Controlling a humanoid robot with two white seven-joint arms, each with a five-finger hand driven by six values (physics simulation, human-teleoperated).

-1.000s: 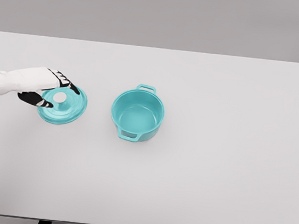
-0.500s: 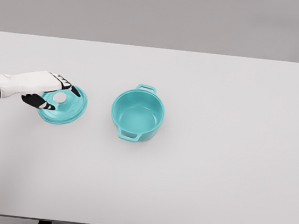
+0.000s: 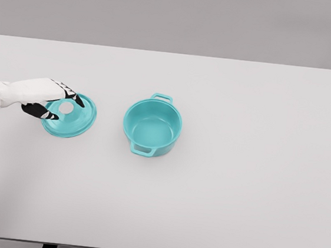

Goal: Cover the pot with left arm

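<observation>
A teal lid (image 3: 76, 123) with a white knob (image 3: 66, 107) lies on the white table (image 3: 235, 196) at the left. My left hand (image 3: 65, 106) comes in from the left edge and sits over the lid. Its thumb is below the knob and its fingers (image 3: 76, 98) are above it, curled around the knob. The open teal pot (image 3: 152, 127), with two loop handles, stands upright to the right of the lid, about a hand's width away, and is empty inside. The right arm does not show.
The table's far edge runs along the top of the view against a grey wall. Its front edge is near the bottom. Only the pot and the lid stand on it.
My left hand's fingers have curled a little tighter around the knob. The lid has not moved. The pot has not moved.
</observation>
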